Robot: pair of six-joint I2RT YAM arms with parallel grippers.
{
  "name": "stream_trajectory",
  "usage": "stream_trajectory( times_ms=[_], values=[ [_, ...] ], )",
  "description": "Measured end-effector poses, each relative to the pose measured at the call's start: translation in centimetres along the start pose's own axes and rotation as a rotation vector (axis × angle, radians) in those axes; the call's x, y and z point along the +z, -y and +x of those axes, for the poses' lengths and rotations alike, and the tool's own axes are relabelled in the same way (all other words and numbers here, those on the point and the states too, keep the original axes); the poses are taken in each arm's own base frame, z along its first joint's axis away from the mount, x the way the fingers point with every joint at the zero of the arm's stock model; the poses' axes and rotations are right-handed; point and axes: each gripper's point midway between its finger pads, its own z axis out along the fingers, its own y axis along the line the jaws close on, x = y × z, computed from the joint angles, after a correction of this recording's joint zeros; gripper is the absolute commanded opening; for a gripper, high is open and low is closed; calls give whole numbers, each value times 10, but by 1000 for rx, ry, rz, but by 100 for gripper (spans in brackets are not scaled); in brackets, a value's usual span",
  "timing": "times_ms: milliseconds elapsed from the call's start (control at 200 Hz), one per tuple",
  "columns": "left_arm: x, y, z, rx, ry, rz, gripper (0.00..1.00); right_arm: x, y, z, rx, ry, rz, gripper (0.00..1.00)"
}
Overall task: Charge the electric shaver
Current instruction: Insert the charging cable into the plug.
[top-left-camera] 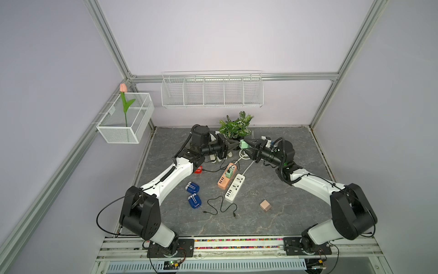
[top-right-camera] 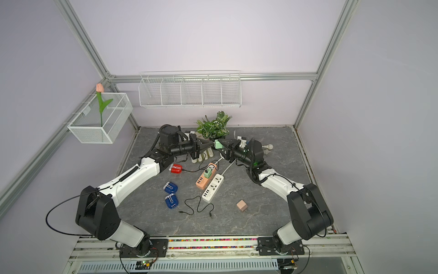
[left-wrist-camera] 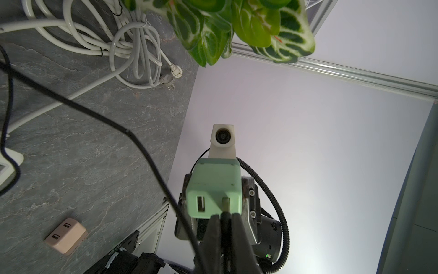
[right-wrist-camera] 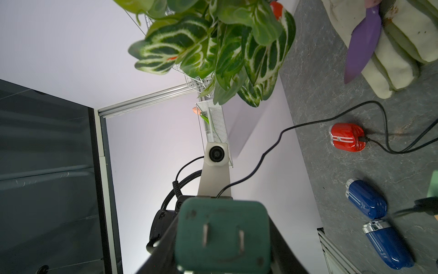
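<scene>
Red shaver (top-right-camera: 175,169): lying on the worktop (top-right-camera: 260,213), black cable (right-wrist-camera: 282,132) plugged in, apart from both tools.
Left tool (left-wrist-camera: 225,217): pinched tight on the cable's USB plug (left-wrist-camera: 225,204), which sits at the green adapter (left-wrist-camera: 214,187) port.
Right tool (right-wrist-camera: 222,246): part-open, clamping the green adapter, raised before the potted plant (top-left-camera: 235,127).

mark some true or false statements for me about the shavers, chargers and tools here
1. The right tool grips a green USB adapter. True.
2. The left tool is open and empty. False: it is shut on a USB plug at the adapter's port.
3. The red shaver has a black cable plugged in. True.
4. Both blue shavers are cabled. False: neither has a cable.
5. The white power strip carries an adapter. False: its sockets are bare; the orange power strip carries one.
</scene>
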Motion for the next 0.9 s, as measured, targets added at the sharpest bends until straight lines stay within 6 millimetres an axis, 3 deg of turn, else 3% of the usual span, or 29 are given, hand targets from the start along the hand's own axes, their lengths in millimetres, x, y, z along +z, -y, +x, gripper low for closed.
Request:
stream_trajectory(
  times_ms=[480,900],
  values=[
    [1,-3,8,42,-127,-32,0,-7,-1,2,-19,-73,11,7],
    [0,3,7,69,-129,-7,0,-9,-4,4,-38,-99,-3,7]
  ],
)
